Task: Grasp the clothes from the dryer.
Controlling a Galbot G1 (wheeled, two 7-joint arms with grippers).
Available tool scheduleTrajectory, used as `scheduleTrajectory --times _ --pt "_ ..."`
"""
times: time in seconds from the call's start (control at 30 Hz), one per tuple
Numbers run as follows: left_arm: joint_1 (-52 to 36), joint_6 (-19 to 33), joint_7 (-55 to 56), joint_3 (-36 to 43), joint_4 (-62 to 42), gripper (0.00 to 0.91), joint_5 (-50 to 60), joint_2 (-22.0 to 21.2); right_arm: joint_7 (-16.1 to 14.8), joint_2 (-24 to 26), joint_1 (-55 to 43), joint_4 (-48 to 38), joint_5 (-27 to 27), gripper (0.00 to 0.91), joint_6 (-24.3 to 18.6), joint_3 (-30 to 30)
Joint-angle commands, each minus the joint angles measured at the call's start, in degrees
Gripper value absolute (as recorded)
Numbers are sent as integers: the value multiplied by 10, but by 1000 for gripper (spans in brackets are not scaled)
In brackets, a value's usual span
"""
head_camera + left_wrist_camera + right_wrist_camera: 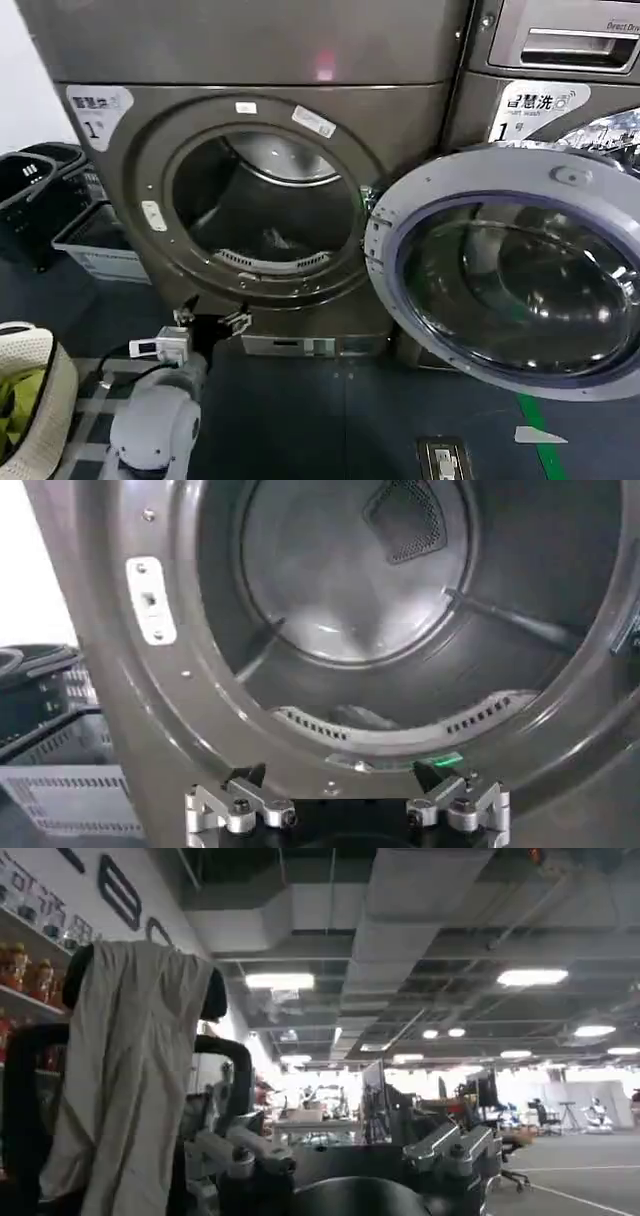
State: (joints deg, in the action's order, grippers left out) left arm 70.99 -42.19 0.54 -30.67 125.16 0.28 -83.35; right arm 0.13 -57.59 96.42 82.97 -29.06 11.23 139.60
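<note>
We are listing the dryer [262, 190] as our landmark: its round opening is standing uncovered and its door [515, 270] is hanging swung wide to the right of that opening. We are holding the left gripper [210, 320] just below the dryer's opening, at the lower rim, with its fingers [245, 777] spread apart and gripping nothing. We are noting the clothes [362, 717] as a small pale bundle lying on the drum floor inside the dryer, just behind the perforated lint strip at the front lip; in the head view they are reading as a dim shape low in the drum. We are entering the right gripper [345, 1153] as pointing away from the dryer toward the open room, jaws parted and empty, with a pale garment [125, 1078] draped over a dark stand beside it. We are also recording dark baskets [40, 195] to the left of the dryer and a second machine [560, 70] to its right.
</note>
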Motion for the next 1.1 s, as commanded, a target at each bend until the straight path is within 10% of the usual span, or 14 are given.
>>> scheduleTrajectory --times 0.03,1.1 --pt "2 -28 0 -1 -3 907 0 -1 0 0 3 -6 0 907 -1 4" --pt "0 -28 0 9 -16 907 27 -7 3 -6 1 -18 1 907 -24 5"
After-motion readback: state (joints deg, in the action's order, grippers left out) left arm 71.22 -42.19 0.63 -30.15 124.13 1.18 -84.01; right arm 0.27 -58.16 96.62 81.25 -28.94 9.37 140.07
